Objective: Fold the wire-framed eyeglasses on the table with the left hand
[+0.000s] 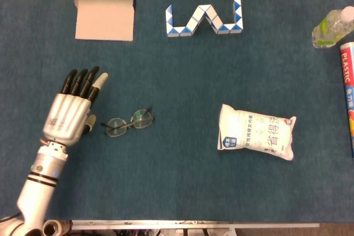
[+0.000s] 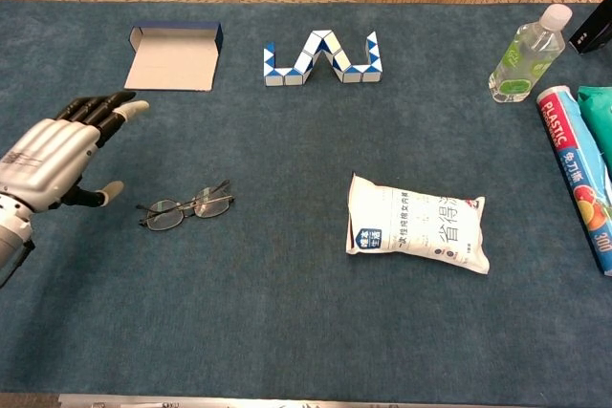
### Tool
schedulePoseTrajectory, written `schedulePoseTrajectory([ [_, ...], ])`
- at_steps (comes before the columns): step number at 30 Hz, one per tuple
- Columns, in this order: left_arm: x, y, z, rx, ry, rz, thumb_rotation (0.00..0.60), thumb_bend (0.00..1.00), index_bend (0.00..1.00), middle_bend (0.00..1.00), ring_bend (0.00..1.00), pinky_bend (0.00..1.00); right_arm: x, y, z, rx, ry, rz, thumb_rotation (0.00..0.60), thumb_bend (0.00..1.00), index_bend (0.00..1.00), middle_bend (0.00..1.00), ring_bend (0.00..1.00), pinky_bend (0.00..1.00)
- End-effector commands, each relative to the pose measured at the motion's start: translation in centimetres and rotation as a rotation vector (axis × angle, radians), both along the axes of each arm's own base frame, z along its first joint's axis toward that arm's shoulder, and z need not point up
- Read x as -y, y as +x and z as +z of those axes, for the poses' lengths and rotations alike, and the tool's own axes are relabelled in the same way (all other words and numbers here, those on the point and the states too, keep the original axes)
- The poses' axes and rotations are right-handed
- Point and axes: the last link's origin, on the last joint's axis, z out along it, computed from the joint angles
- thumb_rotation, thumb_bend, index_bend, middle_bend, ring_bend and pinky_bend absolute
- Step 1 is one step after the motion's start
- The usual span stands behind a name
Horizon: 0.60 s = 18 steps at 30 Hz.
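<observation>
Worktop (image 1: 177, 181) cloth is the largest thing in view, a dark blue cover that offers the thin eyeglasses (image 1: 129, 122) little to brace against. That is the main risk as judged from here: a sideways nudge from the left robot hand (image 1: 69, 113) could slide or spin the light frame across the cloth rather than swing a temple shut, and a press from above could bend the wire.

Next in size, the left robot hand hovers flat and open, holding nothing, fingers extended away from the robot and thumb tip turned toward the glasses. The right robot hand appears in neither view.

The eyeglasses lie on the worktop just to the right of that robot hand, apart from the thumb and not touched by it. Their long axis runs across the two lenses, left to right, with the far end tilted slightly away from the robot. How far the temples are already folded cannot be told; a thin arm seems to jut from the end farthest from the robot hand, so reaching it would mean crossing over the lenses and risking a snag.
</observation>
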Motion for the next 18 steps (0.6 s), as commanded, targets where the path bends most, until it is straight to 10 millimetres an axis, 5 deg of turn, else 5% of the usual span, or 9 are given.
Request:
schedulePoseTrajectory([
  [1, 0.1, 0.5, 2.6, -0.067, 0.029, -0.083, 0.600, 0.28, 0.00, 0.00, 0.00, 0.00, -0.1, 0.0, -0.1, -0.004, -0.001, -0.003, 0.600, 0.23, 0.45, 0.44, 0.28, 0.27],
  [11, 2.2, -2.3, 7.8, -0.369, 0.098, -0.244, 0.600, 0.28, 0.00, 0.00, 0.00, 0.00, -0.2, -0.4, -0.5, -0.035, -0.016, -0.032, 0.600, 0.23, 0.45, 0.44, 0.28, 0.27],
  [18, 3.8, -4.7, 9.2, -0.350, 0.175, -0.231, 0.600, 0.28, 0.06, 0.00, 0.00, 0.00, 0.5, -0.7, -1.3, -0.061, -0.008, -0.059, 0.600, 0.23, 0.45, 0.44, 0.28, 0.27],
])
